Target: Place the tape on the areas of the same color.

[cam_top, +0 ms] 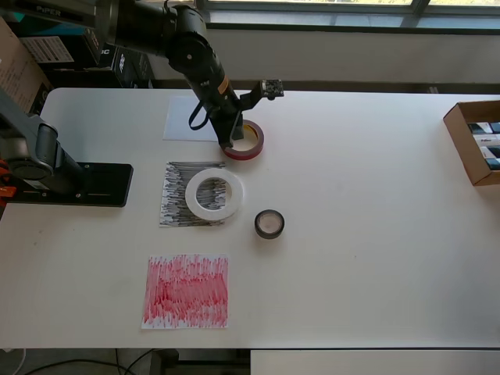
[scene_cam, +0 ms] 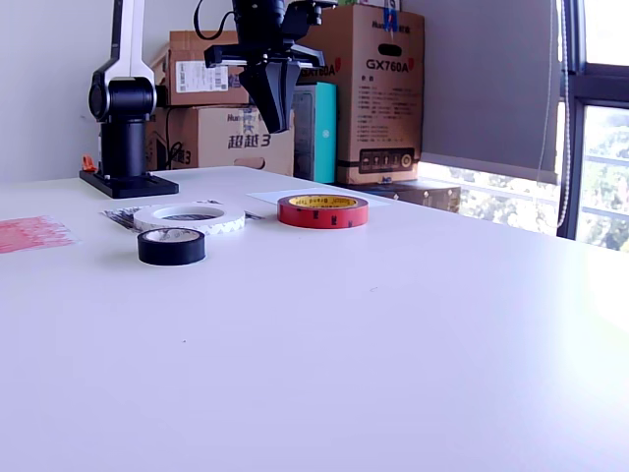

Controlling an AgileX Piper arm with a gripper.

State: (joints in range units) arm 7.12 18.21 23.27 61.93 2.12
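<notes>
The small black roll [scene_cam: 171,246] lies nearest in the exterior view, flat on the bare white table [scene_cam: 413,334], a low matte ring well apart from any paper. Behind it the wide white ring [scene_cam: 189,217] rests on the black-streaked sheet [cam_top: 176,195] (a mismatch, judged by colour), and the glossy dark-red ring [scene_cam: 322,209] with its yellowish core lies flat just beside the plain white sheet [cam_top: 189,119], perhaps overlapping its corner. The gripper [scene_cam: 272,110] hangs above the red ring, clear of it and holding nothing, its fingers tapering to a narrow point; how far the jaws stand apart I cannot tell. The red-streaked sheet [cam_top: 186,291] lies empty at the table's far side from it. The likely trouble: a smooth, hard ring can slip or tilt if pinched off-centre on its wall, and thin loose paper may shift if a roll drags across it.
</notes>
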